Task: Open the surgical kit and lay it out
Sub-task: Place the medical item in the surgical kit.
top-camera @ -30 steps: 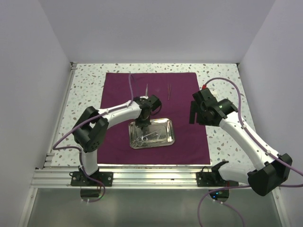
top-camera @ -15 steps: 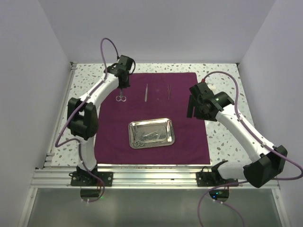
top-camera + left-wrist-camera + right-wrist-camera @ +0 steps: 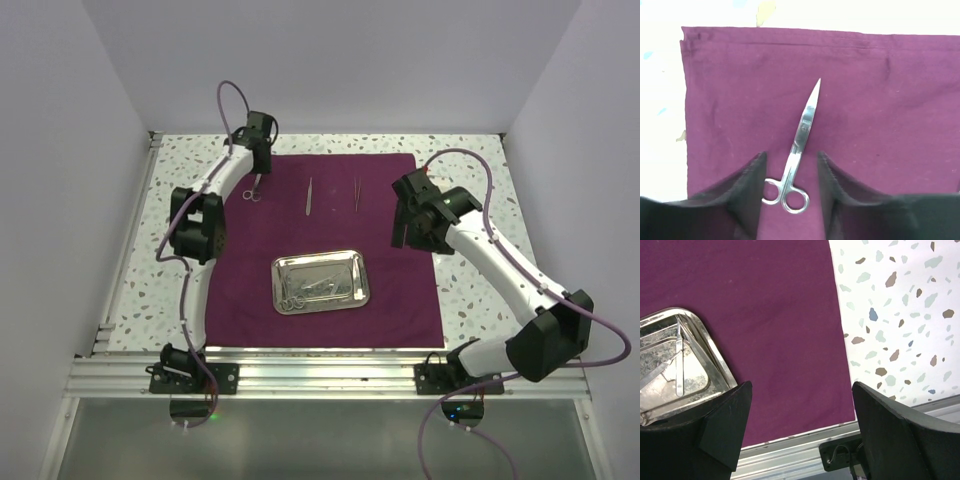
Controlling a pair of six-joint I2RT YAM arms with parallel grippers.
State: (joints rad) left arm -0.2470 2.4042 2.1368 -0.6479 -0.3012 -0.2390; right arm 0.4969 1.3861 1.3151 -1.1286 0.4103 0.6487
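Observation:
The maroon cloth lies spread flat on the table. The steel tray sits on its near middle with several thin instruments inside. A pair of scissors lies on the cloth near its far left corner. My left gripper is open just above the scissors. In the left wrist view the scissors lie flat between the fingers of my left gripper, untouched. Two thin silver instruments lie side by side on the far cloth. My right gripper is open and empty over the cloth's right edge.
The right wrist view shows the tray's rim, the cloth, speckled tabletop and the metal rail at the near edge. White walls close in the table on three sides.
My left gripper went from the tray to the cloth's far left corner with the scissors and opened, leaving them flat there. My right gripper drifted slightly back and left.

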